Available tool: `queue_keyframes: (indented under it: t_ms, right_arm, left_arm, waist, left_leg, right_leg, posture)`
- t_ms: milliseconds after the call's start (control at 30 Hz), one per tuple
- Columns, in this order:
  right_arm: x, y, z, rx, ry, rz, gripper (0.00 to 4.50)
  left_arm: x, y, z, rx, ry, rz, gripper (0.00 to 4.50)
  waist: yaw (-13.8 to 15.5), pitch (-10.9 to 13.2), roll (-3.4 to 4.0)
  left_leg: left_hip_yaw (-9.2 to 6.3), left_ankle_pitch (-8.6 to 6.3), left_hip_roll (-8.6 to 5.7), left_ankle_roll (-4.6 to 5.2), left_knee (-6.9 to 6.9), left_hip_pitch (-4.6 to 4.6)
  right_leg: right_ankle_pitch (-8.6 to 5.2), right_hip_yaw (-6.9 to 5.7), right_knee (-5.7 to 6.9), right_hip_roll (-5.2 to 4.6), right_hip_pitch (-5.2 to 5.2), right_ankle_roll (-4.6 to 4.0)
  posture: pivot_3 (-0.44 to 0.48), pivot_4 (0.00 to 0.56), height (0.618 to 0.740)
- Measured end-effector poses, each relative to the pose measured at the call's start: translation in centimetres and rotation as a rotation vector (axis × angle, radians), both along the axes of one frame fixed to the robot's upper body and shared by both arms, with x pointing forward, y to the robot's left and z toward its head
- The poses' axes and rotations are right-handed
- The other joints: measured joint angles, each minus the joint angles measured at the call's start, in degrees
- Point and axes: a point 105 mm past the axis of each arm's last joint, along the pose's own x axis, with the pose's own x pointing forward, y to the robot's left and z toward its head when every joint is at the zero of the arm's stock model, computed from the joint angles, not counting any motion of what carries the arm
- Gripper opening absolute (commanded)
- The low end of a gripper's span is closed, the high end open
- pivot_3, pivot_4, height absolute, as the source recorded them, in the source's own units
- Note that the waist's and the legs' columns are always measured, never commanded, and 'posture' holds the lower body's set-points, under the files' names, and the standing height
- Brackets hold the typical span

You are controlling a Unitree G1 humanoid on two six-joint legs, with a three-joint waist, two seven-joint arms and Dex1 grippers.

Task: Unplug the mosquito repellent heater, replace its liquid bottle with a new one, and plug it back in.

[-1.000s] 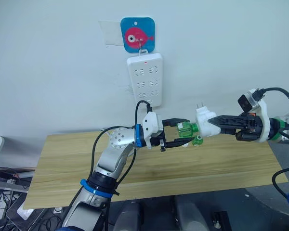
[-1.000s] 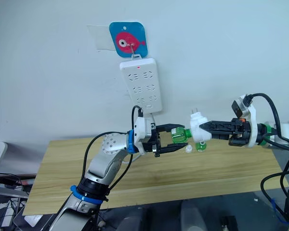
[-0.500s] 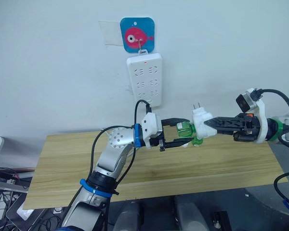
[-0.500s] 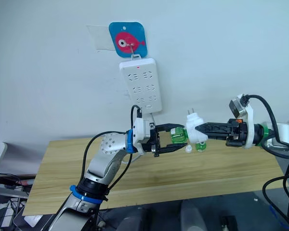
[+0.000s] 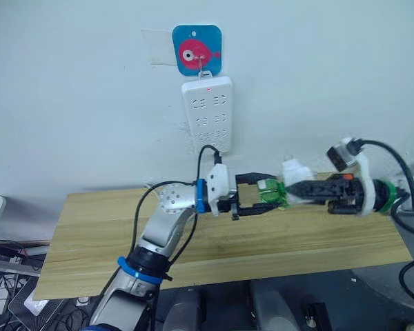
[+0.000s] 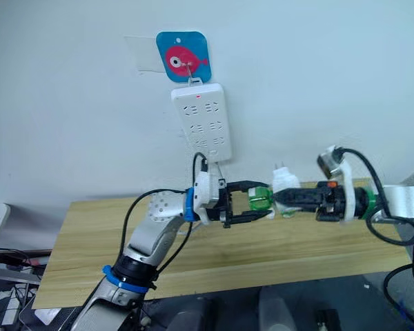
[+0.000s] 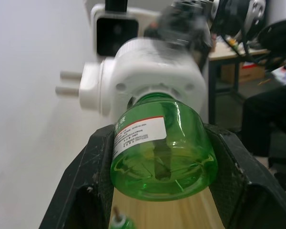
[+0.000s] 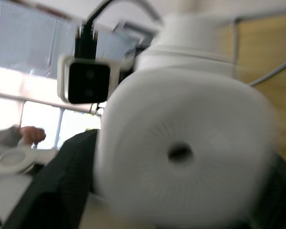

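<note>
Unplugged already, right pincer [image 5: 293, 191] open around heater, green bottle [image 7: 162, 143] gripped by left pincer [image 5: 270, 198], plugging left.

Lab: wooden bench [image 5: 90, 227], loose cables [image 5: 7, 258].

Small white plastic plug-in heater [image 7: 150, 71], rounded body, two metal prongs pointing up, held level in the air above the table. Translucent green liquid bottle [image 7: 159, 143] with a white printed label, lying level, its neck seated in the heater's socket. A second small green bottle [image 5: 284, 201] shows partly behind, details unclear.
</note>
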Motion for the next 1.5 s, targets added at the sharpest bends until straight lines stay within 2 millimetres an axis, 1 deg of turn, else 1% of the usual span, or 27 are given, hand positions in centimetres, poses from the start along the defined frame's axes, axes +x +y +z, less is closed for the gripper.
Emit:
queue_keyframes:
  t_ms: [133,300,333,433,533,633,667,733,833,900,1000,1100,1167,1200,1267,1467,1500]
  right_arm:
    - [-0.1,-0.3,-0.1,-0.006,0.004,-0.01,4.49]
    - [-0.5,-0.1,-0.4,-0.003,0.008,0.0,4.49]
    - [-0.8,-0.1,-0.5,-0.005,0.011,0.009,4.49]
    - [-2.5,-0.3,-1.1,-0.021,0.044,0.064,4.49]
    - [-3.6,-0.3,-1.5,-0.034,0.061,0.092,4.49]
    - [-4.8,-0.7,-2.2,-0.066,0.097,0.103,4.49]
    - [-5.1,-1.0,-2.4,-0.08,0.106,0.097,4.49]
    - [-5.1,-1.7,-2.6,-0.106,0.101,0.068,4.49]
    - [-3.5,-3.8,-2.7,-0.141,0.08,-0.045,3.86]
    - [-2.3,-5.6,-2.6,-0.16,0.071,-0.125,3.17]
    - [-0.6,-7.4,-1.3,-0.156,0.027,-0.201,2.07]
    - [0.6,-8.1,0.1,-0.142,-0.019,-0.227,0.94]
    - [1.3,-7.8,0.9,-0.117,-0.046,-0.221,0.19]
    - [1.6,-7.4,1.2,-0.094,-0.053,-0.208,0.04]
    - [1.8,-6.5,1.4,-0.069,-0.056,-0.172,0.04]
    - [1.6,-4.3,1.7,-0.013,-0.032,-0.065,0.04]
    - [1.7,-4.0,1.8,-0.005,-0.035,-0.055,0.04]
  left_arm:
    - [0.1,0.1,0.0,0.002,0.0,0.01,2.26]
    - [0.2,0.1,0.1,-0.006,0.002,0.021,2.26]
    - [0.3,0.1,0.1,-0.009,0.004,0.021,2.26]
    - [0.5,0.1,0.4,-0.013,0.002,0.031,2.26]
    - [0.9,0.3,0.9,-0.017,-0.008,0.043,2.26]
    - [1.0,0.5,0.9,-0.016,-0.008,0.049,2.26]
    - [1.1,0.5,0.9,-0.014,-0.008,0.05,2.26]
    - [1.1,0.6,0.9,-0.012,-0.008,0.053,2.26]
    - [1.1,0.6,0.9,-0.012,-0.007,0.052,2.26]
    - [1.1,0.7,0.8,-0.01,-0.006,0.054,2.26]
    - [1.0,0.9,0.6,-0.008,0.003,0.05,2.26]
    - [1.0,1.0,0.5,-0.008,0.012,0.046,2.26]
    - [0.9,1.1,0.5,-0.007,0.013,0.045,2.26]
    - [0.9,1.1,0.4,-0.006,0.014,0.045,2.26]
    - [0.8,1.1,0.4,-0.006,0.016,0.044,2.26]
    - [0.8,1.2,0.3,0.002,0.023,0.047,2.26]
    - [0.8,1.3,0.1,0.005,0.026,0.048,2.26]
  waist:
    - [-0.06,0.0,0.0]
    - [-0.04,0.0,-0.01]
    - [-0.03,0.0,0.0]
    - [-0.01,0.0,-0.01]
    - [0.01,0.01,-0.01]
    - [0.03,0.01,-0.01]
    - [0.04,0.01,-0.02]
    - [0.02,0.02,-0.03]
    - [0.02,0.01,-0.02]
    - [-0.01,0.01,-0.02]
    - [-0.17,0.01,-0.01]
    - [-0.18,0.01,-0.01]
    - [-0.24,0.01,-0.02]
    - [-0.24,0.01,-0.02]
    - [-0.15,0.01,-0.02]
    - [-0.05,0.01,-0.02]
    - [-0.06,0.01,-0.02]
  left_leg:
    - [0.0,0.0,0.04,0.0,0.0,0.03]
    - [0.0,0.0,0.02,0.01,0.03,0.01]
    - [-0.02,0.0,0.01,0.01,0.03,0.01]
    - [-0.08,0.0,0.02,0.01,0.02,-0.03]
    - [-0.07,0.0,0.01,0.01,0.04,-0.02]
    - [-0.07,0.0,0.01,0.01,0.06,-0.02]
    - [-0.08,-0.01,0.01,0.01,0.08,-0.02]
    - [-0.05,-0.01,0.01,0.01,0.11,-0.02]
    - [-0.01,-0.01,0.0,0.02,0.19,-0.01]
    - [0.03,-0.01,0.0,0.02,0.2,-0.01]
    - [0.07,-0.04,0.02,0.06,0.19,0.01]
    - [0.06,-0.04,0.02,0.06,0.18,0.01]
    - [0.07,-0.04,0.03,0.07,0.18,0.01]
    - [0.08,-0.05,0.03,0.08,0.19,0.01]
    - [0.06,-0.05,0.02,0.08,0.19,-0.01]
    - [0.05,-0.09,0.0,0.15,0.22,-0.06]
    - [0.05,-0.09,0.0,0.15,0.23,-0.06]
  right_leg:
    - [0.0,0.0,0.03,0.0,0.0,0.0]
    - [0.0,0.0,0.02,0.01,0.0,0.0]
    - [0.0,-0.01,0.02,0.01,0.0,0.0]
    - [-0.01,-0.08,-0.02,0.02,0.01,0.01]
    - [-0.01,-0.07,-0.03,0.02,0.02,0.01]
    - [-0.01,-0.08,-0.02,0.02,0.02,0.01]
    - [-0.01,-0.08,-0.02,0.02,0.03,0.02]
    - [-0.01,-0.06,-0.01,0.03,0.03,0.02]
    - [-0.01,-0.05,0.01,0.06,0.04,0.03]
    - [-0.01,-0.04,0.02,0.1,0.04,0.03]
    - [0.0,-0.01,0.05,0.09,0.03,0.02]
    - [0.0,-0.01,0.05,0.09,0.02,0.02]
    - [0.0,0.01,0.04,0.08,0.02,0.02]
    - [0.0,0.02,0.03,0.08,0.02,0.02]
    - [0.0,0.01,0.04,0.08,0.02,0.02]
    - [0.0,0.01,0.0,0.01,0.01,0.02]
    - [0.0,0.02,0.01,0.01,0.01,0.02]
  posture:
    - [-0.176,0.219,0.74]
    - [-0.178,0.223,0.74]
    - [-0.177,0.223,0.74]
    - [-0.176,0.225,0.74]
    - [-0.177,0.225,0.74]
    - [-0.176,0.225,0.74]
    - [-0.175,0.227,0.74]
    - [-0.175,0.226,0.74]
    - [-0.181,0.227,0.74]
    - [-0.185,0.225,0.74]
    - [-0.189,0.222,0.74]
    - [-0.188,0.219,0.74]
    - [-0.188,0.219,0.74]
    - [-0.188,0.219,0.74]
    - [-0.188,0.219,0.74]
    - [-0.188,0.219,0.74]
    - [-0.167,0.22,0.74]
